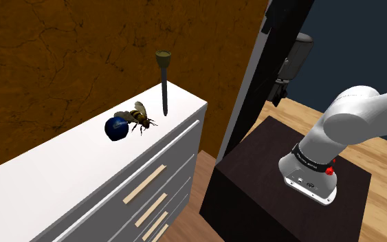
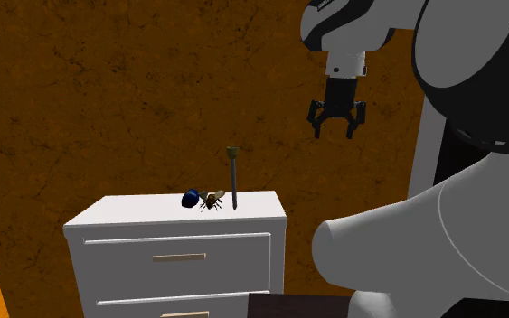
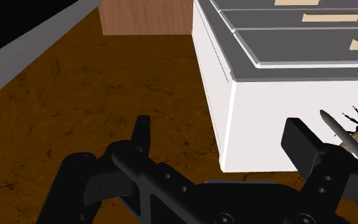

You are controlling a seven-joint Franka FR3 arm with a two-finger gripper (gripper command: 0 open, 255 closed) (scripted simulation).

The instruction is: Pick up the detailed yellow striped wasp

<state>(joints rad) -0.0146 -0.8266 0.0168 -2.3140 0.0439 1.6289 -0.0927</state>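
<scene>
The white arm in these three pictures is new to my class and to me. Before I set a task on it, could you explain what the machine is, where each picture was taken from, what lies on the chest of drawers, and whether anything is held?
It is a robot arm, white with dark joints, standing on a dark box. At its end are two black fingers for grasping. One picture looks over the arm's shoulder. One faces the front of the drawers. One comes from a camera on the hand itself, looking along the fingers. On the white chest of drawers are a yellow striped wasp, a blue round thing right beside it, and a dark upright tool. The fingers stand apart in the air, away from the wasp, so nothing is held.
</scene>
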